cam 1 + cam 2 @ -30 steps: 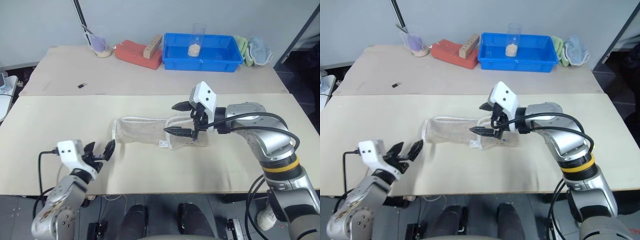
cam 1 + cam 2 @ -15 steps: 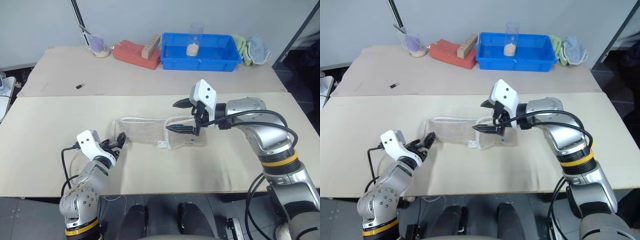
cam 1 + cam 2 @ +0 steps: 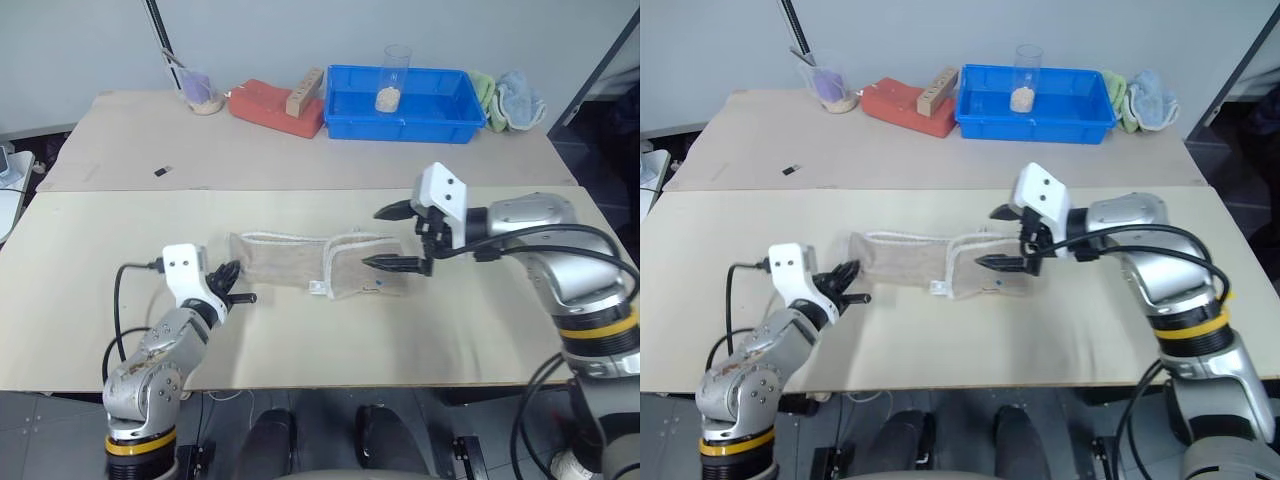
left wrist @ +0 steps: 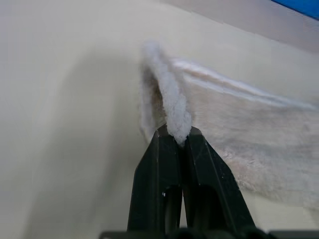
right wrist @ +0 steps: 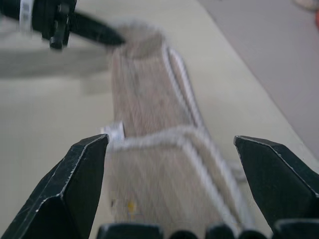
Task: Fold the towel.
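The beige towel (image 3: 300,262) lies as a long strip with white edging on the near table, its right end folded back over itself, with a small white tag (image 3: 317,289) at the fold. My left gripper (image 3: 240,290) is shut on the towel's left end; in the left wrist view the black fingers (image 4: 164,164) pinch a raised ridge of towel (image 4: 174,109). My right gripper (image 3: 372,238) hangs open just above the folded right end, with nothing between its fingers. In the right wrist view the towel (image 5: 149,99) runs away from that gripper toward the left gripper (image 5: 114,39).
On the far table stand a blue bin (image 3: 345,118) holding a glass cup (image 3: 392,80), a red block (image 3: 270,108) with a wooden piece (image 3: 305,92), a cup (image 3: 200,92), green and light blue cloths (image 3: 510,100) and a small dark object (image 3: 162,171).
My left gripper has come in from the near left, reached the towel's left end and shut on it. My right gripper has drawn off to the right, still open.
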Controlling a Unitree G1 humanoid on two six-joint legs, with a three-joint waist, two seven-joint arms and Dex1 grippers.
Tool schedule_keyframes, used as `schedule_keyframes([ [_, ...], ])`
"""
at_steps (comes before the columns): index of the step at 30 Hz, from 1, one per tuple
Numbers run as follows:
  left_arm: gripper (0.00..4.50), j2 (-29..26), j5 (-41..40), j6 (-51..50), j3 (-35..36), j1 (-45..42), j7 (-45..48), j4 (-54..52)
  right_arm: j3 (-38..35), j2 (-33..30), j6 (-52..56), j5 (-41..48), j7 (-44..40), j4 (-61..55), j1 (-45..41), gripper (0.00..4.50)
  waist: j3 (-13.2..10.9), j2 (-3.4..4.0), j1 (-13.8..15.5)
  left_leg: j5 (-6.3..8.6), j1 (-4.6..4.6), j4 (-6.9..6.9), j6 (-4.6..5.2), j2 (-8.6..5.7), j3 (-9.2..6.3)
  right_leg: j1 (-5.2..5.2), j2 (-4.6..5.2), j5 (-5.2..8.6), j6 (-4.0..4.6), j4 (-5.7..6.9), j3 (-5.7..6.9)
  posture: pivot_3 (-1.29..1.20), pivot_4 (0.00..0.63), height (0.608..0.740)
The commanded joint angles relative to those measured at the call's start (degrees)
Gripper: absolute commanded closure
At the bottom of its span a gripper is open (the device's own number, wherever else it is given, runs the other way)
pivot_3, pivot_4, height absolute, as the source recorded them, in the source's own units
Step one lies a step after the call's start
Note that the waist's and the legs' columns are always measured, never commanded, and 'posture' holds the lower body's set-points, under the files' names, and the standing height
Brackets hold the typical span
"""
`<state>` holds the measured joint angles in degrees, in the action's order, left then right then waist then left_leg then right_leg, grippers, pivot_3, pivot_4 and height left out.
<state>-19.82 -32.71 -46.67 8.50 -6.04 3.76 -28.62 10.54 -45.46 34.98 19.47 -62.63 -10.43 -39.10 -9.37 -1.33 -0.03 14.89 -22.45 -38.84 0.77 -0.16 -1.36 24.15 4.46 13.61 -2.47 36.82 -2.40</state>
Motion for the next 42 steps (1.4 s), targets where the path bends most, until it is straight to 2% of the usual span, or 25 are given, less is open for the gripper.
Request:
schedule_keyframes([
  [1, 4.47, -6.68, -0.23, -1.28, -7.66, -6.28, 10.60, -3.58, -4.02, -5.29, -0.67, 1.75, -4.49, -2.12, 0.99, 0.00, 0.00, 0.00, 0.38, 0.00, -0.02, 0.00, 0.00, 0.00, 0.00, 0.00, -0.01, 0.00, 0.00, -0.03, 0.02, 0.00, 0.150, 0.740],
  [5, 4.47, -10.17, -0.05, -1.38, -15.44, -14.01, 19.90, -1.32, -6.19, -10.10, 0.10, 2.84, -6.96, -2.85, 3.53, 0.00, 0.00, 0.00, 0.22, 0.00, 0.01, 0.01, 0.00, 0.02, 0.05, -0.04, -0.02, 0.00, 0.00, -0.10, -0.02, 0.00, 0.150, 0.740],
  [10, 4.47, -4.73, 2.29, 0.76, -22.88, -23.51, 25.52, 7.39, -8.37, -13.40, 1.14, 3.48, -7.16, -4.13, 6.32, 0.00, -0.01, -0.02, 0.03, -0.01, 0.00, 0.01, 0.01, 0.05, 0.04, -0.02, -0.07, 0.00, -0.01, -0.06, -0.01, 0.00, 0.150, 0.740],
  [15, 4.47, 1.95, 6.24, 5.10, -30.39, -28.47, 31.16, 15.31, -10.30, -15.02, 3.04, 4.14, -6.00, -6.96, 9.33, 0.00, -0.02, -0.02, 0.17, 0.00, -0.02, -0.01, 0.02, 0.02, 0.05, -0.05, -0.06, 0.00, -0.02, -0.09, -0.02, 0.00, 0.150, 0.740],
  [20, 4.47, 3.47, 9.66, 8.59, -33.03, -30.07, 35.40, 20.07, -12.13, -16.12, 4.85, 5.17, -4.72, -8.92, 11.42, 0.00, -0.01, -0.02, 0.03, -0.01, -0.04, -0.02, 0.03, 0.03, 0.05, 0.00, -0.08, 0.00, -0.02, -0.05, -0.04, 0.00, 0.150, 0.740],
  [24, 3.06, 4.23, 10.74, 10.05, -32.54, -30.11, 37.24, 21.24, -12.74, -16.54, 5.50, 5.57, -4.13, -9.35, 11.98, 0.00, -0.02, -0.02, 0.08, -0.01, -0.01, -0.02, 0.03, 0.04, 0.04, -0.02, -0.09, 0.01, -0.02, -0.04, -0.03, 0.00, 0.150, 0.740],
  [30, 0.25, 4.75, 9.56, 13.67, -28.34, -29.86, 40.19, 19.20, -13.47, -16.47, 6.15, 5.41, -3.57, -7.97, 10.98, 0.00, -0.02, -0.02, 0.37, -0.01, -0.05, -0.07, 0.03, 0.03, 0.05, -0.02, -0.05, 0.00, -0.03, -0.05, -0.03, 0.00, 0.150, 0.740],
  [31, 0.11, 4.16, 9.04, 14.13, -27.38, -29.73, 41.14, 18.29, -13.62, -16.09, 6.56, 5.64, -3.17, -7.85, 10.65, 0.00, -0.02, -0.02, 0.35, -0.01, -0.05, -0.07, 0.03, 0.03, 0.05, -0.02, -0.06, 0.00, -0.03, -0.06, -0.03, 0.00, 0.150, 0.740],
  [34, 0.11, -0.97, 7.95, 16.36, -23.94, -28.88, 46.02, 14.74, -13.23, -13.06, 8.78, 6.99, -0.41, -7.94, 8.77, 0.00, -0.01, -0.02, -0.24, -0.01, -0.04, -0.06, 0.03, 0.07, 0.05, 0.01, -0.08, 0.00, -0.03, -0.03, -0.04, 0.00, 0.150, 0.740],
  [38, 0.11, -9.97, 2.49, 15.16, -16.49, -26.15, 52.50, 9.40, -10.93, -5.26, 10.86, 6.26, 6.81, -6.14, 5.96, 0.00, -0.01, 0.00, -0.82, -0.01, 0.02, 0.02, 0.03, 0.14, 0.01, 0.04, -0.16, 0.01, -0.01, 0.04, -0.05, 0.00, 0.150, 0.740],
  [42, 0.11, -19.27, 0.90, 16.43, -11.41, -21.95, 58.14, 6.75, -7.19, 1.62, 9.53, 2.40, 12.44, -1.88, 4.71, 0.00, -0.02, 0.01, -0.80, -0.01, 0.02, 0.02, 0.03, 0.11, 0.02, 0.04, -0.12, 0.01, -0.02, 0.05, -0.05, 0.00, 0.150, 0.740],
])
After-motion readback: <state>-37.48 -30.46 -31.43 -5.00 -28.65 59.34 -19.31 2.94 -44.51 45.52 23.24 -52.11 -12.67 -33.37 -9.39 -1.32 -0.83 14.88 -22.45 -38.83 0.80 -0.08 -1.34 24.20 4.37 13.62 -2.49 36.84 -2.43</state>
